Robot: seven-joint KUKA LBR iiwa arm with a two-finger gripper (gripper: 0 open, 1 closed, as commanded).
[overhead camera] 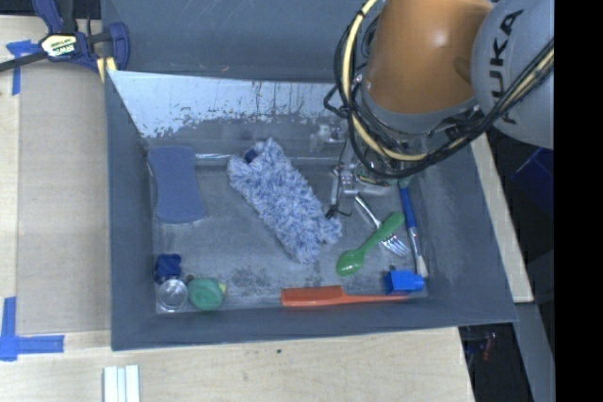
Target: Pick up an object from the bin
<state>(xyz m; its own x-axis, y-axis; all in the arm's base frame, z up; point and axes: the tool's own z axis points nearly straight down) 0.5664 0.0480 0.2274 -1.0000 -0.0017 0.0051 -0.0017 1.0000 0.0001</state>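
Observation:
My gripper [337, 202] hangs low in the right half of the bin, mostly hidden under the arm's orange cover. It sits at the right edge of a fuzzy blue-and-white cloth [278, 198] that lies diagonally across the bin's middle. Just to its lower right lies a green plastic spoon [367, 245], bowl pointing down-left. Beside the spoon lies a silver fork [408, 223]. I see nothing held.
A red-orange stick [339, 297] and a small blue block [405, 281] lie along the front wall. A flat blue sponge [174, 184] rests at the left. A green cap [205, 294] and a clear jar with a blue lid [170, 285] sit in the front left corner.

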